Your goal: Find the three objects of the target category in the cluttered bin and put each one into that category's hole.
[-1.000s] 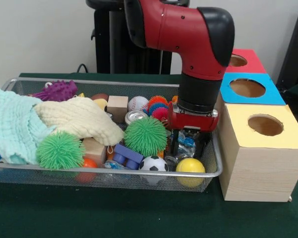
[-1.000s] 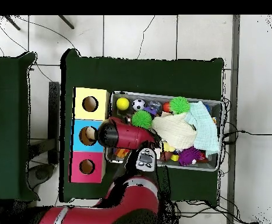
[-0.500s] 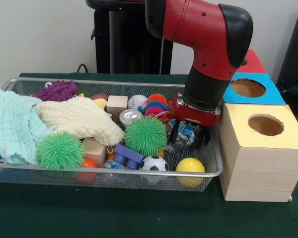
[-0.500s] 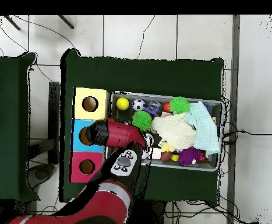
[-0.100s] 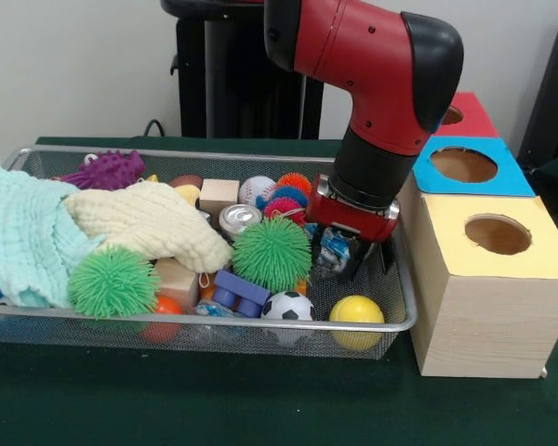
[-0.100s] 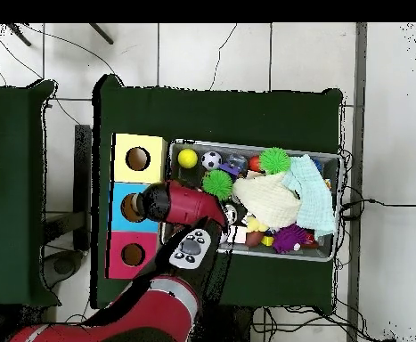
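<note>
Arm bent down over bin (image 5: 391, 327), hand (image 5: 355, 261) open around crinkly blue-and-clear packet (image 5: 335, 251).

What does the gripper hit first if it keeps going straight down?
Likely the bin's mesh floor. The gripper is open around a crinkly blue-and-clear object, which would touch first; depth is unclear.

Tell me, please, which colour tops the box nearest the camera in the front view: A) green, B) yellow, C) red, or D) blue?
B: in the front view, the yellow-topped box sits closest to the camera, with the blue-topped box behind it and the red-topped box farthest back.
</note>
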You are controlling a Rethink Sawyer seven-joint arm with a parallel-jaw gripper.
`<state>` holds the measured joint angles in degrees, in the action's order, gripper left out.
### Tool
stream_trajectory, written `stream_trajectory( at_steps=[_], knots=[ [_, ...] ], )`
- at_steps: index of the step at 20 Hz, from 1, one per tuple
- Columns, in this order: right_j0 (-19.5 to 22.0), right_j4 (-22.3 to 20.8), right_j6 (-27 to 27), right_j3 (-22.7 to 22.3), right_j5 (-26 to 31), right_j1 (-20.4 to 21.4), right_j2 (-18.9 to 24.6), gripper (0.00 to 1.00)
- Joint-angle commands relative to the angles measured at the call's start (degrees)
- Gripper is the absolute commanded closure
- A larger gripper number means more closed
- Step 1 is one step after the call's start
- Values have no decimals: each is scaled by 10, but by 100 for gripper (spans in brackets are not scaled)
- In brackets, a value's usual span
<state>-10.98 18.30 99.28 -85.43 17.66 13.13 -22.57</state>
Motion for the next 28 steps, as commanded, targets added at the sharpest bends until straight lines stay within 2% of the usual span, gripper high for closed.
stream_trajectory(
  at_steps=[1, 2, 5, 12, 15, 17, 18, 24, 28],
  knots=[
    [19, 2, 110, -17, 52, -57, 34, 100],
    [22, 1, 108, -14, 37, -59, 36, 100],
    [25, 1, 103, -20, 50, -51, 42, 100],
    [54, -12, 65, -45, 59, -14, 84, 100],
    [54, -15, 62, -50, 77, -1, 85, 100],
    [53, -19, 62, -57, 65, 3, 87, 100],
    [54, -21, 62, -58, 59, 4, 89, 0],
    [75, -27, 57, -80, -7, 20, 127, 0],
    [132, -30, 39, -114, -45, 49, 205, 0]
  ],
)
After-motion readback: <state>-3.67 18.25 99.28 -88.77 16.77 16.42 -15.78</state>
